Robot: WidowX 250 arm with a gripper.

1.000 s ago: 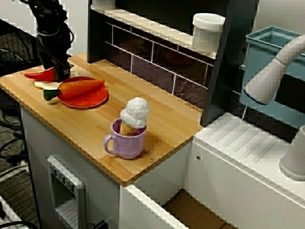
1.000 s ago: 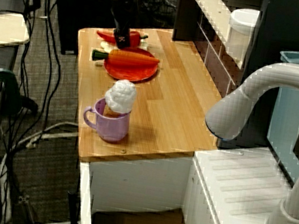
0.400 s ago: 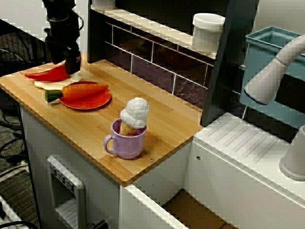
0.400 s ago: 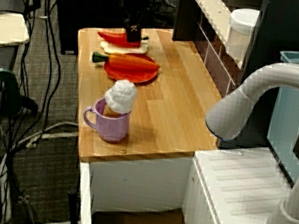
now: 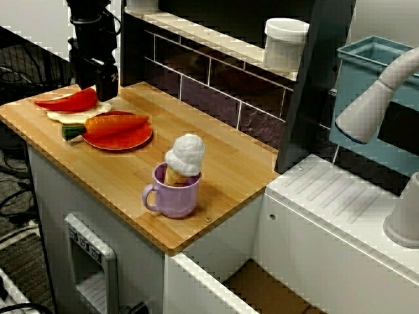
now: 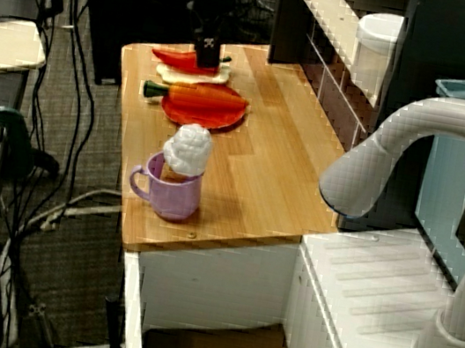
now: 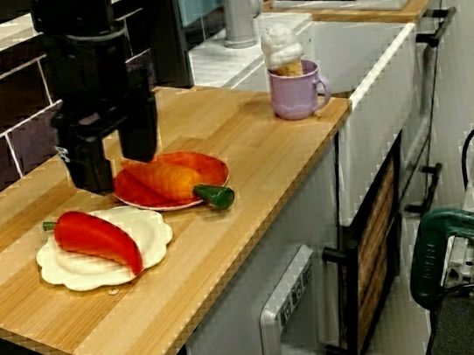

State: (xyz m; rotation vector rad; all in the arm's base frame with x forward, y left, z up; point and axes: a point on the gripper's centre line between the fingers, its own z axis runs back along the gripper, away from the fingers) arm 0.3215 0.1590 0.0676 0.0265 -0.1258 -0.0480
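My black gripper hangs open above the wooden counter with nothing between its fingers. In the view from the counter's end it sits just behind a red pepper, which lies on a cream scalloped plate. It is also close to a carrot on a red plate. From the sink side, the gripper is in front of the pepper and behind the carrot. In the view from above, the gripper hovers beside the pepper.
A purple mug holding a white ice-cream cone stands near the counter's front edge. A dark tiled back wall with a shelf and white canister runs behind. A white faucet and sink top lie to the right.
The gripper has lifted off the red pepper and moved up and back toward the wall. The pepper stays lying on the cream plate.
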